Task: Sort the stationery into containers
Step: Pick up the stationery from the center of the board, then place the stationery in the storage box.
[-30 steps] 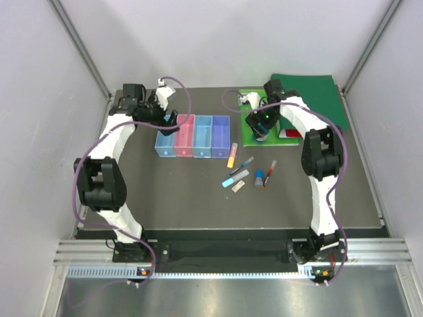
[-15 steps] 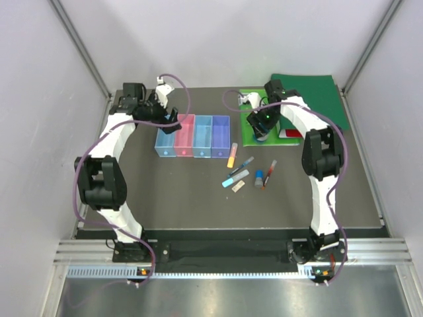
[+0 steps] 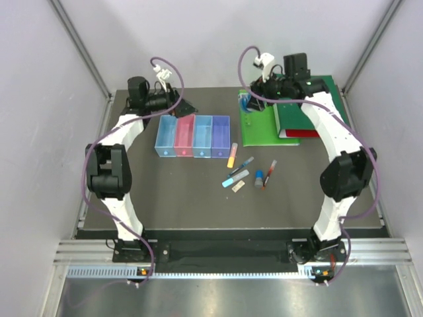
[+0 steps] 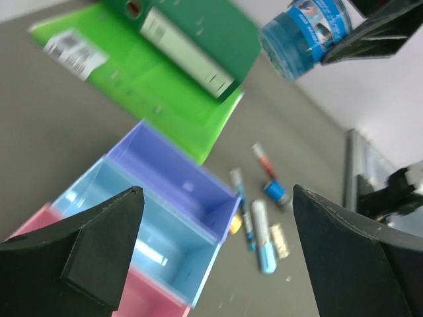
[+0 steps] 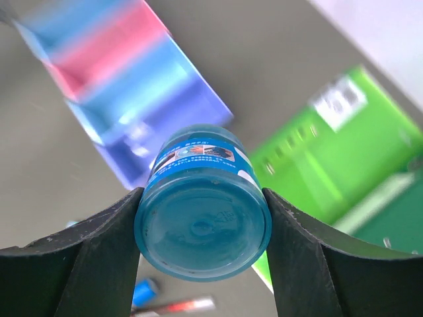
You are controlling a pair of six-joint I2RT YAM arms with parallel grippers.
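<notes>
My right gripper (image 3: 249,99) is shut on a round blue jar (image 5: 203,221), held in the air above the back left corner of the flat green board (image 3: 268,129). The jar also shows in the left wrist view (image 4: 304,32). My left gripper (image 3: 184,107) is open and empty, raised behind the row of bins: blue (image 3: 165,137), pink (image 3: 183,136), light blue (image 3: 201,136), purple (image 3: 220,135). On the table lie the orange highlighter (image 3: 232,156), dark pen (image 3: 242,164), light-blue marker (image 3: 235,178), tan eraser (image 3: 238,187), small blue cylinder (image 3: 259,178) and red pen (image 3: 269,172).
A dark green binder (image 3: 310,99) lies at the back right, partly on the light green board. Cables loop above both wrists. Grey walls close in on the left, back and right.
My right gripper has risen off the green board with the blue jar and moved back. My left gripper has lifted from above the blue and pink bins and drawn back.
</notes>
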